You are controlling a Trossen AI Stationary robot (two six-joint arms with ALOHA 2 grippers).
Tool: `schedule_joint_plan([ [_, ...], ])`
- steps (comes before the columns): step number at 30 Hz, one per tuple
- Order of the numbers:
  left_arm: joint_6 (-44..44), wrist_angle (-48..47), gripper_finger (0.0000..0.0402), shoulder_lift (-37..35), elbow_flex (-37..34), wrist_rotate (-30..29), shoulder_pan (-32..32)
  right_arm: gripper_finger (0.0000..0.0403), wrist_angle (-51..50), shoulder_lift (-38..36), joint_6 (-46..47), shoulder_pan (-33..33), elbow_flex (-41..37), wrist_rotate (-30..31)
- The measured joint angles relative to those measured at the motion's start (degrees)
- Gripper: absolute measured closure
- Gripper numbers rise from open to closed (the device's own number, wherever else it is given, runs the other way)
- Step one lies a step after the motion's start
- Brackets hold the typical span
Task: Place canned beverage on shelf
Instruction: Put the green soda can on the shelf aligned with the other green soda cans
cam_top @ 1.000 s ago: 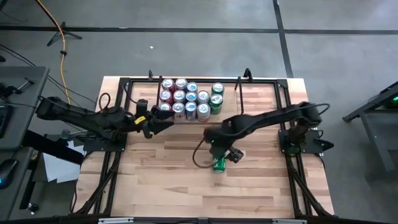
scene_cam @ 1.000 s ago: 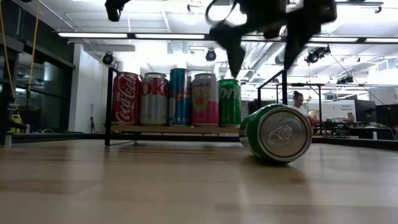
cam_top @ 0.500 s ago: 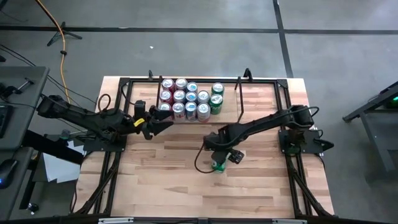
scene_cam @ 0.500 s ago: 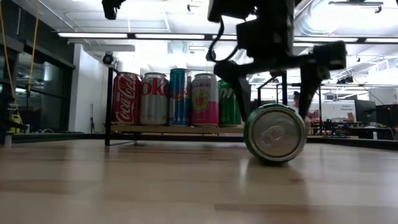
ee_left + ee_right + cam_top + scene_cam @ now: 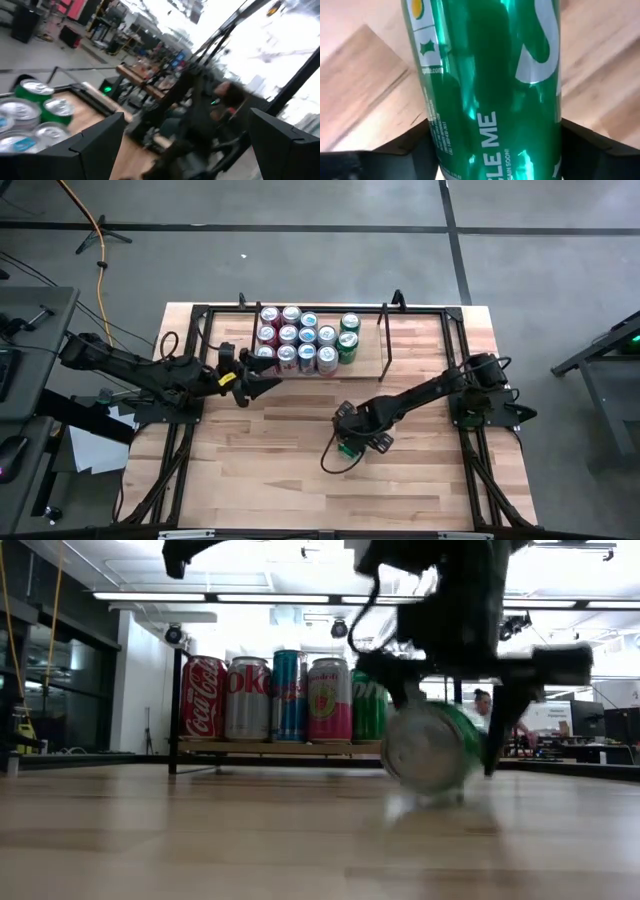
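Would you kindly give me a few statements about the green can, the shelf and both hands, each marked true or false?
1. The green can lies on its side on the table. True.
2. The right hand is down at that can, a finger on either side. True.
3. The shelf holds no cans. False: it carries a cluster of upright cans.
4. The left hand grips a red can. False: it is open and empty, beside the shelf's near left corner.
5. The green can stands on the shelf. False: it is on the bare table, in front of the shelf.
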Motion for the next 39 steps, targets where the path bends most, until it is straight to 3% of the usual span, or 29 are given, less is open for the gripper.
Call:
schedule_joint_plan([
  [3, 2.34, -4.90, 0.0067, 0.00, 0.69, -0.37, 0.00, 0.0115, -4.62, -0.93, 5.18, -0.07, 4.36, 0.22],
  [7, 5.80, -19.96, 0.0067, 0.58, 6.60, -0.36, 0.00, 0.0115, -8.76, -5.01, 11.01, -0.90, 10.17, 0.52],
  [10, 10.92, -33.49, 0.0067, 2.32, 12.80, -0.35, 0.00, 0.0115, -8.32, -9.84, 17.68, -2.41, 13.02, 0.55],
  [14, 19.67, -42.19, 0.0067, 5.81, 20.07, -0.15, -0.01, 0.0115, -3.79, -16.31, 27.34, -5.17, 13.36, 3.70],
  [19, 31.56, -43.65, 0.0067, 11.06, 24.85, 2.64, -0.04, 0.0115, 2.45, -18.99, 34.33, -8.53, 13.06, 7.87],
  [24, 40.48, -43.46, 0.0067, 16.99, 28.50, -0.49, 0.20, 0.0115, 7.12, -18.04, 35.43, -9.67, 12.98, 8.20],
  [30, 41.15, -41.94, 0.0067, 22.39, 31.72, -1.98, 1.06, 0.0115, 9.23, -17.81, 33.89, -9.63, 12.95, 8.17],
  [39, 43.02, -38.67, 0.0070, 24.42, 31.84, -1.80, 1.29, 0.0115, 9.05, -17.16, 32.81, -9.63, 12.90, 7.98],
])
